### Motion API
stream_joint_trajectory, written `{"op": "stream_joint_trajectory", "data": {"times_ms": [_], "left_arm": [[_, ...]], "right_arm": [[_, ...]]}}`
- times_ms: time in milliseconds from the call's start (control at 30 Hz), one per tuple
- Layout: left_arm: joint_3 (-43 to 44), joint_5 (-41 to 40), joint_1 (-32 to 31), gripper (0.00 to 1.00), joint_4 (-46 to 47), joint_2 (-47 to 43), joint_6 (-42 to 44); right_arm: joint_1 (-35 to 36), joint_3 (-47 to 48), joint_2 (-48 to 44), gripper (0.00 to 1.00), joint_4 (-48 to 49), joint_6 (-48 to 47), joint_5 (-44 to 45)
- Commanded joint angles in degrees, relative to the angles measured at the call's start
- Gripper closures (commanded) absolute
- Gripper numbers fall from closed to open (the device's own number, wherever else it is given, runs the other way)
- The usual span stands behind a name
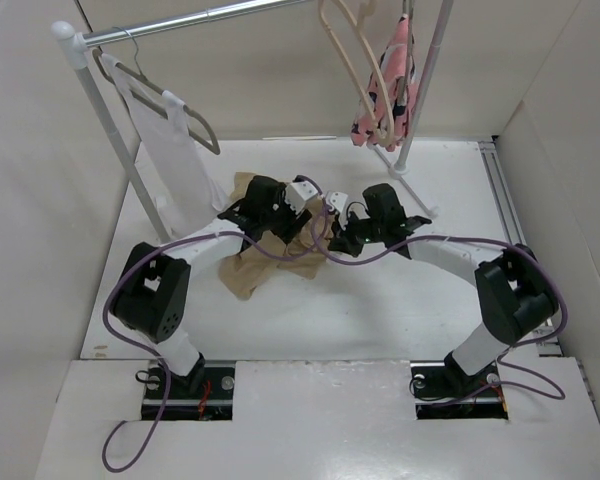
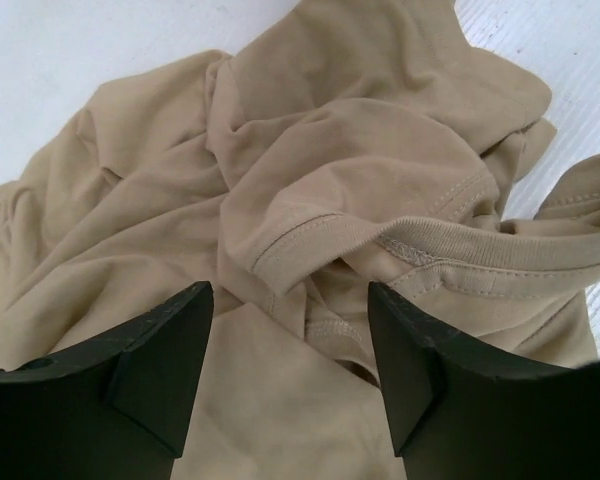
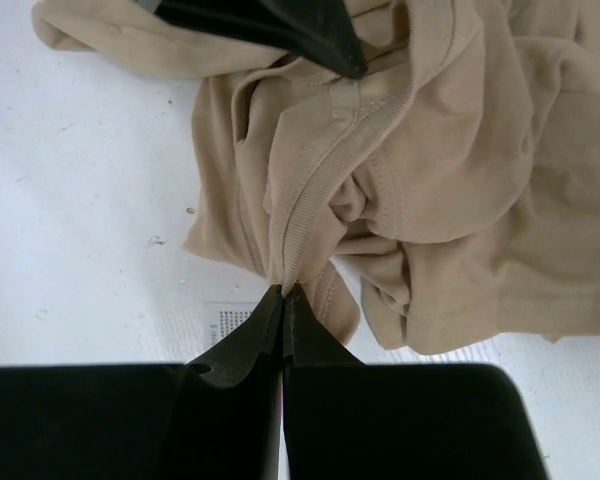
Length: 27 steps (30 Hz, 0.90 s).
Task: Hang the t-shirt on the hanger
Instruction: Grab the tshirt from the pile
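Note:
The tan t-shirt [image 1: 252, 270] lies crumpled on the white table between both arms. My right gripper [image 3: 283, 292] is shut on the ribbed neck edge of the t-shirt [image 3: 420, 170], low over the table; in the top view it [image 1: 328, 240] is at the shirt's right edge. A small white printed label [image 3: 225, 322] shows beside its tips. My left gripper [image 2: 290, 320] is open and empty just above the t-shirt's [image 2: 310, 180] folds, near the collar; in the top view it [image 1: 283, 228] is over the shirt. The pale beige hanger [image 1: 342, 50] hangs on the rail, back right.
A white clothes rack [image 1: 105, 115] spans the back. A dark grey hanger with a white garment [image 1: 165, 150] hangs on its left. A pink patterned garment [image 1: 392, 95] hangs by the right pole, whose foot [image 1: 420, 205] stands close behind my right arm. Walls enclose the table.

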Motion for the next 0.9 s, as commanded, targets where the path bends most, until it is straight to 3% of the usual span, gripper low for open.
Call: {"op": "stream_joint_trajectory", "data": {"times_ms": [0, 167, 300, 367, 433, 567, 600, 700, 800, 867], "left_arm": [[2.8, 2.0, 0.4, 0.40, 1.6, 0.1, -1.2], [2.1, 0.4, 0.4, 0.38, 6.3, 3.4, -1.9], [1.8, -2.6, 0.4, 0.29, 9.2, 4.5, -3.7], [1.8, -3.2, 0.4, 0.30, 9.7, 5.2, -2.9], [2.5, -3.8, 0.4, 0.39, 9.7, 5.8, -2.4], [3.0, -3.2, 0.4, 0.84, 9.7, 6.4, -1.9], [3.0, -3.2, 0.4, 1.00, 9.7, 6.4, -1.9], [3.0, -3.1, 0.4, 1.00, 9.7, 5.7, -2.7], [5.3, -3.1, 1.8, 1.00, 3.8, 4.3, -3.8], [8.0, -5.1, 2.6, 1.00, -2.7, 2.9, -4.4]], "right_arm": [[0.0, 4.2, 0.6, 1.00, 0.4, -1.7, -2.2], [-0.6, 5.2, 2.3, 1.00, -0.8, -2.2, -2.7], [-1.1, 5.8, 1.7, 1.00, -2.6, -3.8, -2.7], [-1.1, 5.8, 1.1, 1.00, -4.4, -5.1, -1.9], [-1.1, 6.3, 1.1, 1.00, -5.6, -5.9, -1.3], [-1.1, 6.3, -0.6, 1.00, -7.6, -7.2, -1.3], [-1.1, 6.3, -0.6, 1.00, -7.6, -7.7, -1.3], [-1.1, 6.8, -0.6, 1.00, -8.1, -7.7, -0.8], [-1.1, 8.4, -0.6, 1.00, -10.0, -7.7, 2.5], [-0.6, 10.2, -1.3, 0.67, -11.0, -6.7, 7.9]]}}
